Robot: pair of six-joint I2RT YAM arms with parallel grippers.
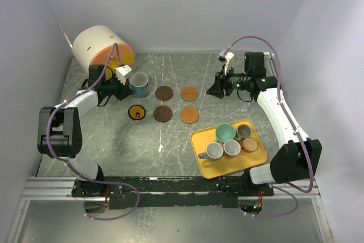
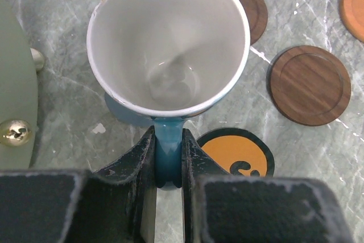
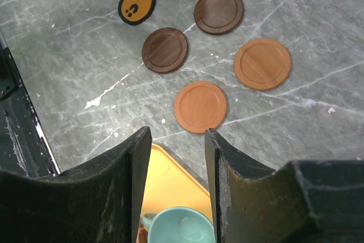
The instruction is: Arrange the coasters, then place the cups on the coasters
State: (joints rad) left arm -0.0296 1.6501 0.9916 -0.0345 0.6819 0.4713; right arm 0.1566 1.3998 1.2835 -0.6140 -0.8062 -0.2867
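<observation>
Left gripper [image 2: 168, 143] is clamped tight on the handle of the blue cup [image 2: 170, 38]. The cup's at the far left of the table [image 1: 114, 140], just beside the yellow coaster [image 2: 239, 152]. Right gripper [image 3: 173, 140] hangs with its jaws apart and nothing in it, near the tray [image 1: 199, 140]. Two brown coasters [image 1: 164, 93] and two orange coasters [image 1: 189, 93] lie in a square mid-table. The other five cups [image 1: 226, 132] are on the tray.
</observation>
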